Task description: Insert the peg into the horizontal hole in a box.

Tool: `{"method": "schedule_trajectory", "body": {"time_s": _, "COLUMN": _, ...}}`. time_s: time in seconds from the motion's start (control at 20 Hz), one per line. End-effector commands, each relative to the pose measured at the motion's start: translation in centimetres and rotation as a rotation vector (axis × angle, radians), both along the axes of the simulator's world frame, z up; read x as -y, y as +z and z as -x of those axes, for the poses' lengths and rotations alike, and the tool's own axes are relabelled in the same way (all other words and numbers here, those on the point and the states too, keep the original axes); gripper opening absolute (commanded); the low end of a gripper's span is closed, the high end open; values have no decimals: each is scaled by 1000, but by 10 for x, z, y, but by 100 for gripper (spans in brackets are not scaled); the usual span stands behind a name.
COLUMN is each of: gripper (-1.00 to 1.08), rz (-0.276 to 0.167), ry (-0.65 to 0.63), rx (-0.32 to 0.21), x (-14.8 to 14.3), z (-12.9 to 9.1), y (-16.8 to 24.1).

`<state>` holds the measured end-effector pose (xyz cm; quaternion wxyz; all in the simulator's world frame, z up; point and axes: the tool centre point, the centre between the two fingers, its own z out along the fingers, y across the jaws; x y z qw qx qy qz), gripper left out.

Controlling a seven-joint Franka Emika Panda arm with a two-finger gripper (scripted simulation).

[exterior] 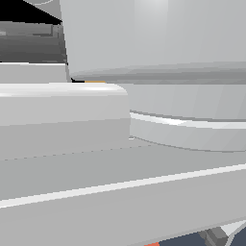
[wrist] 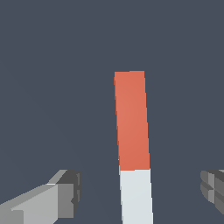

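**A:** So, wrist view: where's the peg [wrist: 133, 144]?

**B:** Lying flat on the dark surface [wrist: 52, 65], between the two claw [wrist: 142, 192] fingers [wrist: 65, 192]. Red-orange half points away from the camera, white half runs out of frame at the near edge. It's slightly tilted off the claw's axis.

**A:** Claw state?

**B:** Spread wide. One finger on each side of the peg, clear gap both sides, nothing touching it.

**A:** Exterior view any use?

**B:** Barely. The arm's pale grey body [exterior: 144, 43] fills nearly the whole frame. A small red-orange sliver at the bottom edge looks like the peg's end, with a grey finger tip near it towards the exterior view's right. A thin tan strip [exterior: 94, 82] shows behind the arm; can't tell if that's the box. The hole isn't visible.
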<state>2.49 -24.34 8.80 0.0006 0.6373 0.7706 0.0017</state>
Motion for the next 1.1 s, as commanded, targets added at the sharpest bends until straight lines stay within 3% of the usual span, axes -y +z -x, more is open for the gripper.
{"method": "schedule_trajectory", "body": {"time_s": 0.0, "gripper": 100, "rz": 0, "ry": 18, "rx": 0, "x": 18, "z": -5, "y": -6}}
{"method": "schedule_trajectory", "body": {"time_s": 0.5, "gripper": 100, "rz": 2, "ry": 53, "rx": -3, "x": 58, "z": -18, "y": -20}}
{"method": "schedule_trajectory", "body": {"time_s": 1.05, "gripper": 100, "rz": 2, "ry": 58, "rx": -3, "x": 64, "z": -21, "y": -22}}
